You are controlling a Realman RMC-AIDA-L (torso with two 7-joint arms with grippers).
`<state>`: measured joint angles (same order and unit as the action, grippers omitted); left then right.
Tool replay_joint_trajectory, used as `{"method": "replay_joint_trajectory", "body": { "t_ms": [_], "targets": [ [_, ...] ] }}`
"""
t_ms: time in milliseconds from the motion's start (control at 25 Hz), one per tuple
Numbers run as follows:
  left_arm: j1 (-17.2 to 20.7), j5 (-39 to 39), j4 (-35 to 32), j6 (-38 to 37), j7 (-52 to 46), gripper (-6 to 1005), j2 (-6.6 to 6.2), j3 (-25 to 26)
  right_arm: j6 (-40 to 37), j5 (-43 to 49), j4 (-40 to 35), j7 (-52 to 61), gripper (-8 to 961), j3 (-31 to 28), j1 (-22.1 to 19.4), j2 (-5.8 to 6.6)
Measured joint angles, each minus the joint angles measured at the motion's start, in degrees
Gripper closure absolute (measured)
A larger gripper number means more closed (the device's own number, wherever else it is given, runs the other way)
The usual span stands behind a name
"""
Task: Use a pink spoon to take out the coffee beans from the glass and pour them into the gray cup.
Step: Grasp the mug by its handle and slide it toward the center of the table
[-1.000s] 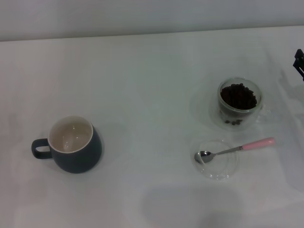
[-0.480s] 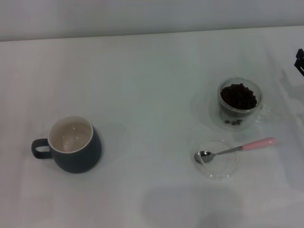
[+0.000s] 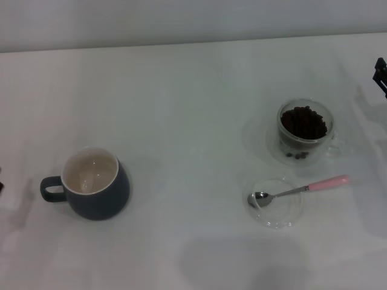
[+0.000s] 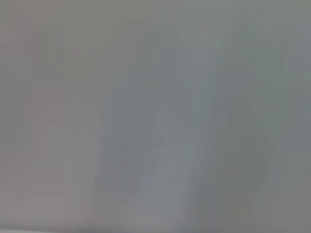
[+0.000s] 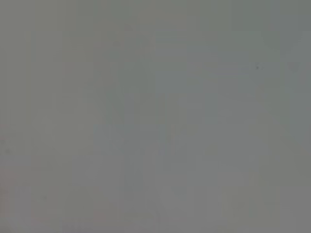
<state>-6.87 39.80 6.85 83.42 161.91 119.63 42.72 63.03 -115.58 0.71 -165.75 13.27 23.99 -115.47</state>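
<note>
In the head view the pink spoon [image 3: 299, 190] lies with its metal bowl in a shallow clear dish [image 3: 275, 202] and its pink handle pointing right. Just behind it stands the glass [image 3: 305, 132], holding a heap of coffee beans [image 3: 303, 122]. The gray cup [image 3: 91, 183] sits at the left of the table, handle to the left, its white inside showing nothing in it. A dark sliver of my right gripper [image 3: 381, 74] shows at the right edge, well away from the glass. My left gripper barely shows as a dark speck at the left edge. Both wrist views show only blank surface.
The white table [image 3: 187, 121] runs back to a pale wall. A wide stretch of bare table lies between the gray cup and the glass.
The right gripper's sliver has shifted slightly at the right edge. A dark speck of the left arm has appeared at the left edge. The objects have not moved.
</note>
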Motion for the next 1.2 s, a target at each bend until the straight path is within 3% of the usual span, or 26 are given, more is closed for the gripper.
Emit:
{"method": "replay_joint_trajectory", "body": {
  "t_ms": [640,1200],
  "targets": [
    [3.4,-10.1,1.5,-2.0,-0.4,229,0.08,0.0,-0.1,0.0,-0.8,0.3,96,0.0,0.0,0.07],
    [-1.8,-10.2,2.3,-11.3,-0.4,228,-0.12,-2.2,0.4,0.0,-0.3,0.4,96,0.1,-0.6,-0.17]
  ]
}}
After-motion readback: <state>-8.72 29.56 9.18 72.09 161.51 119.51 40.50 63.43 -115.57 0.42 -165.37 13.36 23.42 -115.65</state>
